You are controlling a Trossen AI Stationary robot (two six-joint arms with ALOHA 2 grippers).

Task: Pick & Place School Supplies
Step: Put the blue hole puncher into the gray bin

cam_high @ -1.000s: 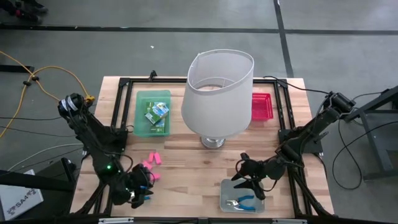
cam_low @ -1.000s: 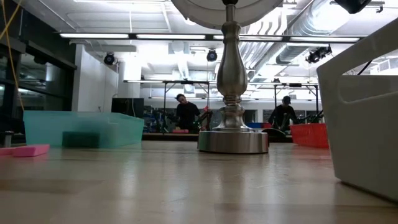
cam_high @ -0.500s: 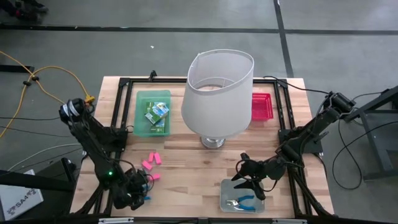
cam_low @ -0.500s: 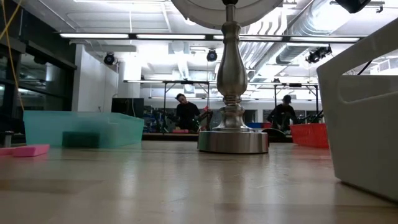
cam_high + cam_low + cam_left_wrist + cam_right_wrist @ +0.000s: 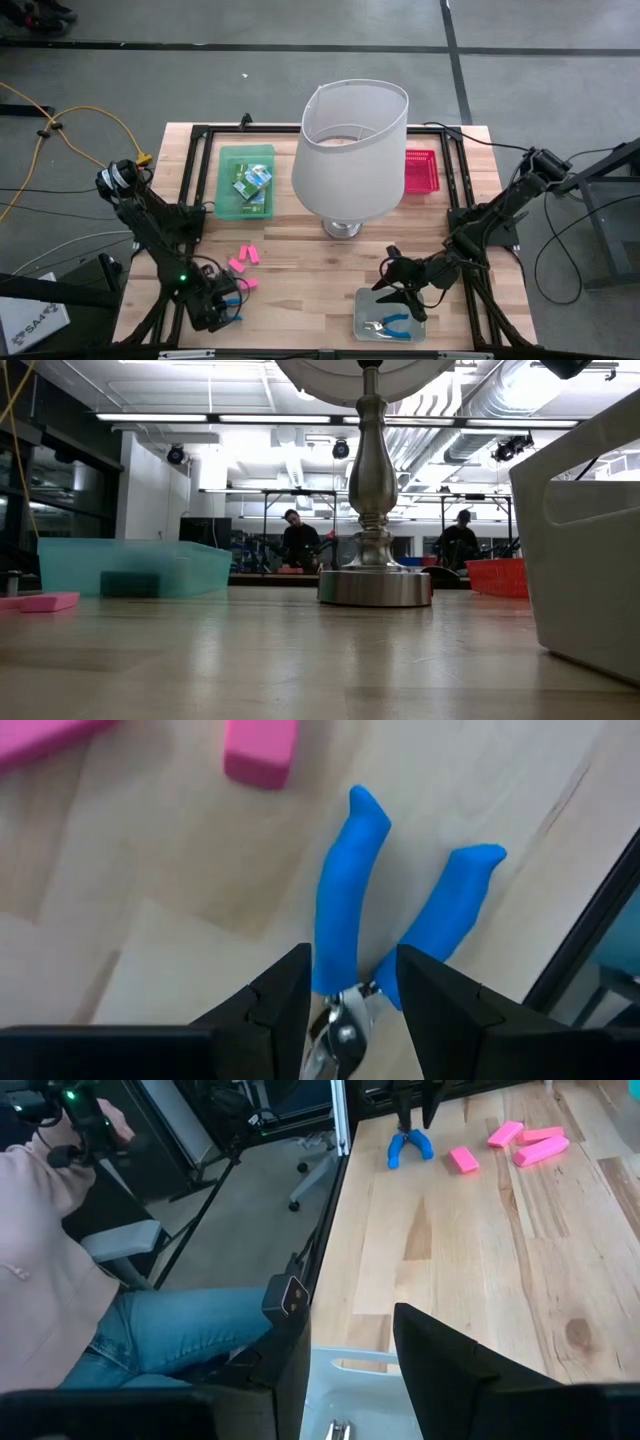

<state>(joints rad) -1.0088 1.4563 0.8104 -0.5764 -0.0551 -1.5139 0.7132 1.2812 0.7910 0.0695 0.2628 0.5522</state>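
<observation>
A blue-handled scissor-like tool lies flat on the wooden table near its front left corner. My left gripper points steeply down over it, open, one finger on each side of the spot where the two handles meet the metal pivot. Four pink erasers lie just beyond it. My right gripper hangs open over the far edge of the clear tray, which holds another blue-handled tool. Small printed boxes lie in the green tray. My left gripper's fingers come from above and stand on either side of the tool's handles near the pivot. The tool lies flat on the table. Whether the fingers touch it I cannot tell.
A big white lamp stands mid-table, its metal base on the wood. A red tray sits at the far right. A seated person is beside the table's front edge. Bare wood stretches between the erasers and the clear tray.
My left gripper has sunk toward the blue-handled tool and has tipped steeper, rolling a little about its own line. The tool and the erasers have stayed where they were.
</observation>
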